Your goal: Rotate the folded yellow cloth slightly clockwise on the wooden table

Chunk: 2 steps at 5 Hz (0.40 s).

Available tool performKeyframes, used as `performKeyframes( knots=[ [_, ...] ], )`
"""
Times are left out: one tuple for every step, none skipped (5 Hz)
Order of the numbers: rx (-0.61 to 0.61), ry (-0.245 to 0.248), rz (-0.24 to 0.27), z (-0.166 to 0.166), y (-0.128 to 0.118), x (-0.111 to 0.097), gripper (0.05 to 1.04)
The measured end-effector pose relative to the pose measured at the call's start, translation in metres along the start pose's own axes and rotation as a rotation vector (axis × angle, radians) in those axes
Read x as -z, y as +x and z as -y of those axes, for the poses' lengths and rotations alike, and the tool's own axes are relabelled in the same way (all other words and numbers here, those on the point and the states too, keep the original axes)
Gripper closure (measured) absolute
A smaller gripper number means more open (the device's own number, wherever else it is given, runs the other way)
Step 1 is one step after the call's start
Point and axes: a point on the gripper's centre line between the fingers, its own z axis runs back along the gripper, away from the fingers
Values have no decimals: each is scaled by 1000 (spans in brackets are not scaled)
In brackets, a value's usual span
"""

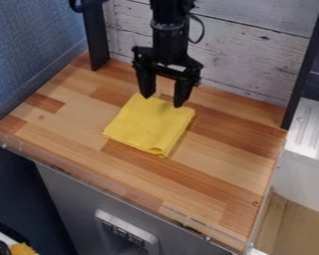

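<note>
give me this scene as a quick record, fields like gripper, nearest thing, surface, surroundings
gripper: open, pointing down at the cloth's far edge
nearest thing: yellow cloth, folded, lying flat
contact: cannot tell whether the fingertips touch the cloth
held: nothing visible between the fingertips
surface: wooden tabletop in light and reddish-brown blocks
behind: whitish wood-plank panel
left side of picture: blue textured partition

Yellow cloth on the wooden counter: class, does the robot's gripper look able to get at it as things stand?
Probably yes: the open gripper hangs at the far edge of the yellow cloth, with nothing visible blocking the way.
</note>
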Motion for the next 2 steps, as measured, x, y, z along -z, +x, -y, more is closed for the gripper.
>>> performKeyframes(
  knots=[
    [-22,-3,19,2,-1,-12,85],
    [-32,-9,40,4,-1,-21,86]
  ],
)
